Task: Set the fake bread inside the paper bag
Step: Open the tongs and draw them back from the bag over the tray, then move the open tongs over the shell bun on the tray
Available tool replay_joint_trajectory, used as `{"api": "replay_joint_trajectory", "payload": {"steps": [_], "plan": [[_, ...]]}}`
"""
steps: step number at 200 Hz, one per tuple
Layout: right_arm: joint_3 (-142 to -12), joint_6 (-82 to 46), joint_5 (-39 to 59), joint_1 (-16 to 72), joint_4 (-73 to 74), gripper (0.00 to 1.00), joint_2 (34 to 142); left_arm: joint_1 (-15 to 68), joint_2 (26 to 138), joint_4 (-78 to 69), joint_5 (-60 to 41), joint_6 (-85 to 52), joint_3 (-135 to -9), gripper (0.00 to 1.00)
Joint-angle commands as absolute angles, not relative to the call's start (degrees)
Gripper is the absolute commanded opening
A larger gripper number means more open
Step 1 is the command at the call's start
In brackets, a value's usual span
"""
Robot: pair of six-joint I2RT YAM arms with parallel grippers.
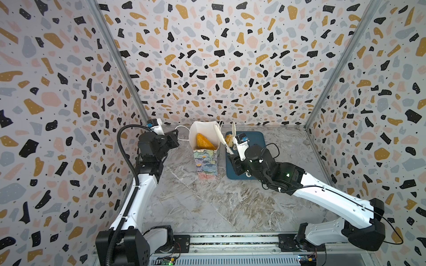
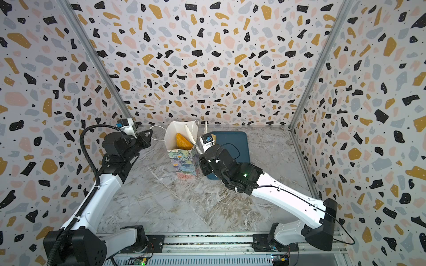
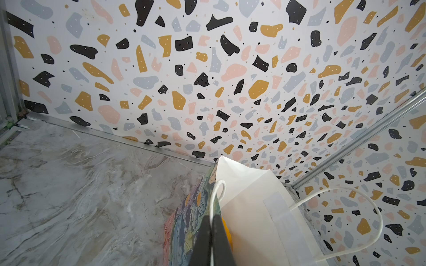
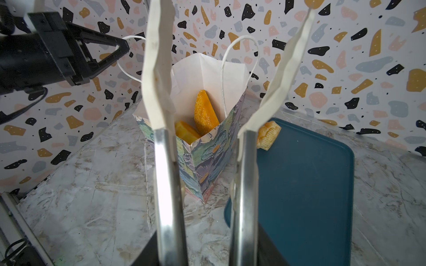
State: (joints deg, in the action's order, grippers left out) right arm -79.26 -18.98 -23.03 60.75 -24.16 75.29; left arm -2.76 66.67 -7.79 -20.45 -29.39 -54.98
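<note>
Fake bread looks nearly all bagged. A seeded loaf (image 4: 205, 112) and a smooth orange piece (image 4: 185, 132) show inside the paper bag (image 4: 214, 159). One ridged pastry (image 4: 268, 135) lies outside on the blue tray (image 4: 311, 184), at the far corner nearest the bag. Anything deeper in the bag is hidden.

The left hand (image 4: 124, 46) is pinched tight on a cord handle (image 3: 217, 191), steadying the bag from the side away from the tray. The right hand (image 1: 232, 157) grips a pair of tongs (image 4: 168, 184). Their white tips (image 4: 159, 80) stand spread, empty and raised. In the right wrist view one tip crosses the bag's mouth and the other sits just beside the pastry.

The step in hand, I judge, is fetching that pastry. To do it well:
- Tilt the tips down until they straddle the pastry, then squeeze across its narrow width.
- Lift it clear of the rim and release it over the free space beside the loaf.
- Move gently, since the bag is tall and narrow and a nudge could topple it.
- Watch the second cord loop (image 4: 222, 80) by the rim, which could snag a tip.

The loaf stands on end and leans, its long axis steep and its upper end against the bag's white inside. The pastry lies flat, with its long axis seeming to run along the tray's bag-side edge. A tong arm hides part of it, so I cannot be sure.
</note>
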Motion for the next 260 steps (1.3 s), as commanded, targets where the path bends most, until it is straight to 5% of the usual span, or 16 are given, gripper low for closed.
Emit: {"api": "replay_joint_trajectory", "payload": {"steps": [1,139,260], "plan": [[-78.0,-20.14,-24.58,59.15,-21.23,0.46,71.78,-2.46,66.42,-10.03,-20.11,-28.74,-54.58,0.0],[-64.51,-23.81,-15.78,47.63,-17.41,0.46,66.71,-2.42,66.38,-9.76,-19.74,-28.39,-54.67,0.0],[-59.34,-24.09,-9.27,42.56,-12.6,0.46,74.28,-2.46,66.48,-9.73,-19.85,-28.39,-54.76,0.0]]}}
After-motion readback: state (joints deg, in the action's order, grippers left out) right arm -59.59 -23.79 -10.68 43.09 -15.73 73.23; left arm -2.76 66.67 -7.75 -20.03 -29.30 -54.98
